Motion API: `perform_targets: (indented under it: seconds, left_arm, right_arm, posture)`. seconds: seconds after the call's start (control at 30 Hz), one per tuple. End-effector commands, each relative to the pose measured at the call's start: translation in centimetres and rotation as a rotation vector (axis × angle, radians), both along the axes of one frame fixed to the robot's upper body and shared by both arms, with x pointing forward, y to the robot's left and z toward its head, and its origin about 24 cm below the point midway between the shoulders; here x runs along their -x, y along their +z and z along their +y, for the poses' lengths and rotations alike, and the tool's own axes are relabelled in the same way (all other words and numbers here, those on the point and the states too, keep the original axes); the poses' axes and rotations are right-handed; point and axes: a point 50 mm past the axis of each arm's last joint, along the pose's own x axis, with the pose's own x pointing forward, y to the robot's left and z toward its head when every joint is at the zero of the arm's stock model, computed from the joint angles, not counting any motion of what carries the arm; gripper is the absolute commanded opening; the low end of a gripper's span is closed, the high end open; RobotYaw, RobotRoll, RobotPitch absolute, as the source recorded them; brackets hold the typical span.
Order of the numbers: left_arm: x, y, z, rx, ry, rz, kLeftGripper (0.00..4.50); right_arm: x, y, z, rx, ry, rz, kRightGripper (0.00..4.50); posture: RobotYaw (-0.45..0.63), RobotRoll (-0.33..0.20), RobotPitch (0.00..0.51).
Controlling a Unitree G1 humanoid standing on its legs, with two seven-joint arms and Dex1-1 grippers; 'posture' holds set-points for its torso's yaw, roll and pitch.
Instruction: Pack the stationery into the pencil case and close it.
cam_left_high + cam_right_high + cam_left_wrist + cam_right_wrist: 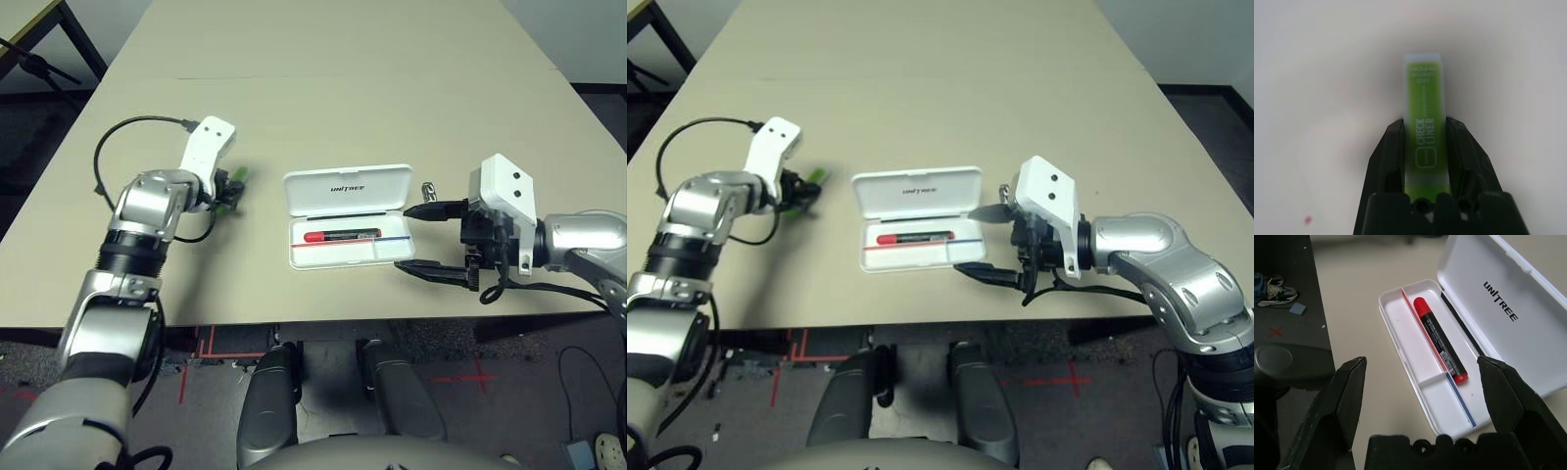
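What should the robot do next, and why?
Probably carry the green highlighter over to the open pencil case: the left gripper has it pinched between its fingers, while the marker lies in the case with bare space beside it.

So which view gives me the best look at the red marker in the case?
The right wrist view: the red marker lies unobstructed there, its barcode facing up. Both eye views show it smaller, lying in the open case.

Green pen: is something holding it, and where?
The left end effector grips the green highlighter by the sides of its lower half.
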Motion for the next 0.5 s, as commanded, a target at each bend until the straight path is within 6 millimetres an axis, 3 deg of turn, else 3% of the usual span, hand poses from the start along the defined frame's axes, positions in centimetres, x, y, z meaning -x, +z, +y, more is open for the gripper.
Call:
perform_targets:
  seconds: [0.03,0.27,0.5]
  left_arm:
    - [1.5,0.2,-0.2,-0.03,-0.164,0.003,1.09]
    - [4.4,1.5,0.1,-0.039,-0.409,-0.011,1.09]
    - [7.1,2.3,-1.4,-0.072,-0.699,-0.021,1.09]
  right_arm:
    - [-0.1,-0.1,0.3,0.004,0.019,-0.006,4.5]
    - [-0.3,-0.1,0.4,0.007,0.038,-0.011,4.5]
    - [-0.5,-0.1,0.2,0.013,0.051,-0.017,4.5]
  posture:
    - [0.02,0.0,0.191]
    - [0.03,0.0,0.192]
    - [0.04,0.0,0.193]
